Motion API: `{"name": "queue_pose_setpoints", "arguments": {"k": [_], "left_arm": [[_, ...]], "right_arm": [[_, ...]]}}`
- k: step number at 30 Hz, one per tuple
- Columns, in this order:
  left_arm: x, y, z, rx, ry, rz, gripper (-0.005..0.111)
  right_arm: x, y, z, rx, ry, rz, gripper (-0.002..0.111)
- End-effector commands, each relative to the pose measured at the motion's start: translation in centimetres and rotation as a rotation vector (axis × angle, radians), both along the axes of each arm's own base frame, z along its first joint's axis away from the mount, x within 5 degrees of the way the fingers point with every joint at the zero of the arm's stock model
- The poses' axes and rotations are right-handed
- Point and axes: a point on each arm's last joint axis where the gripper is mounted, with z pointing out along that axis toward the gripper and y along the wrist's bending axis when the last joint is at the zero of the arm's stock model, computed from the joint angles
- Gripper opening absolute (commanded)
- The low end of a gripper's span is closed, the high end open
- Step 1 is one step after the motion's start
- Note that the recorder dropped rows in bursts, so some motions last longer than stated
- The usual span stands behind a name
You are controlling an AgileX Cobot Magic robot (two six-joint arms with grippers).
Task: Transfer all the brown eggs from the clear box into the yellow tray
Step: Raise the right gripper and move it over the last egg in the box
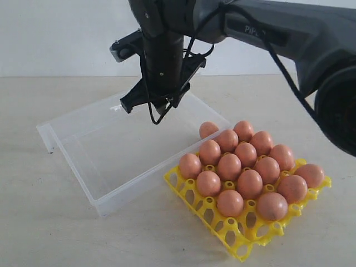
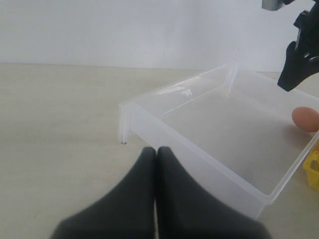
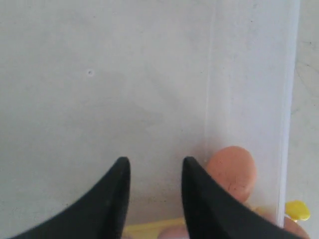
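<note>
Overhead, right jaws half-open, empty; lone brown egg [image 3: 232,172] below, off-side, in clear box [image 3: 149,74].

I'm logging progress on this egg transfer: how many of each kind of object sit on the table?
Brown eggs: 16
Clear box: 1
Yellow tray: 1
Total: 18

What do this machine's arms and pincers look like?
The right arm is a thick dark grey shell with pale lettering starting "PiP", and a black cable runs along it. Both pairs of jaws are matte black, curved, tapering to rounded tips.
</note>
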Motion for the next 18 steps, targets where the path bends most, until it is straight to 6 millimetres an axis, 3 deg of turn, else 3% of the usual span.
{"name": "queue_pose_setpoints", "arguments": {"k": [1,18], "left_arm": [[0.0,0.0,0.0,-0.004,-0.002,-0.006,-0.004],[0.0,0.0,0.0,-0.004,-0.002,-0.006,-0.004]], "right_arm": [[1.0,-0.6,-1.5,-0.02,0.025,-0.071,0.056],[2.8,-2.0,-5.1,-0.082,0.02,-0.243,0.056]]}}
